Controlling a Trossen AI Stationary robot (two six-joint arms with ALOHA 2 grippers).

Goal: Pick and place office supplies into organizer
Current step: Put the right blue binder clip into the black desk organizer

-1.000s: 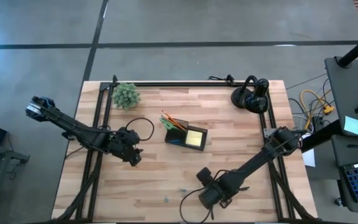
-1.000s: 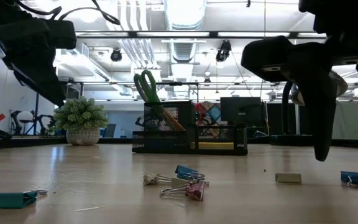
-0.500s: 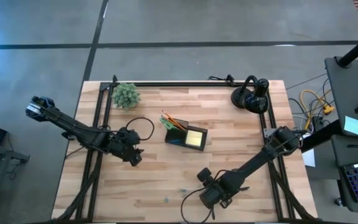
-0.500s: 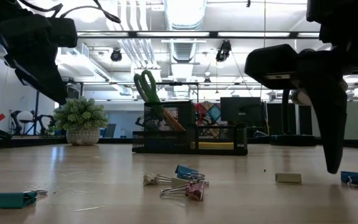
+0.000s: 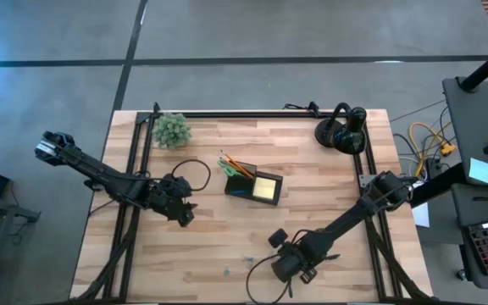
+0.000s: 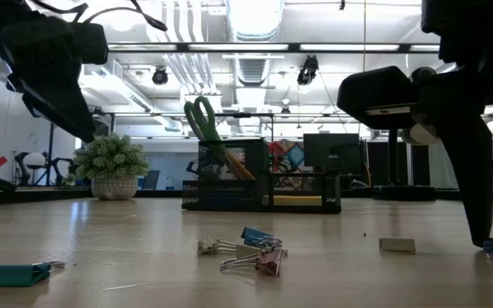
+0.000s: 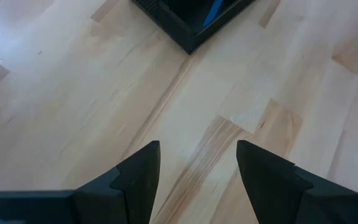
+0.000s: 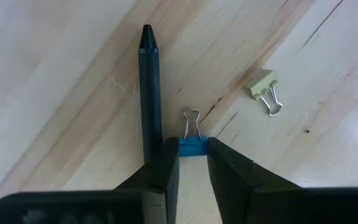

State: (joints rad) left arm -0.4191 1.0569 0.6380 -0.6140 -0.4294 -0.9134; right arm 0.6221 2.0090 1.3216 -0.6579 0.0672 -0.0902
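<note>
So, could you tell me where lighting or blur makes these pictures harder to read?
Low view: bright ceiling lights behind leave the arms as dark silhouettes; the nearest teal clip looks soft. Right wrist view: even light, the blue binder clip between the right gripper fingers is crisp. High view: a blue glow at the left edge.

The pale wooden worktop carries a black organizer at frame center, a potted plant upper left, and a round black object upper right. Binder clips, a teal clip and a black pen lie along the lower part.
</note>
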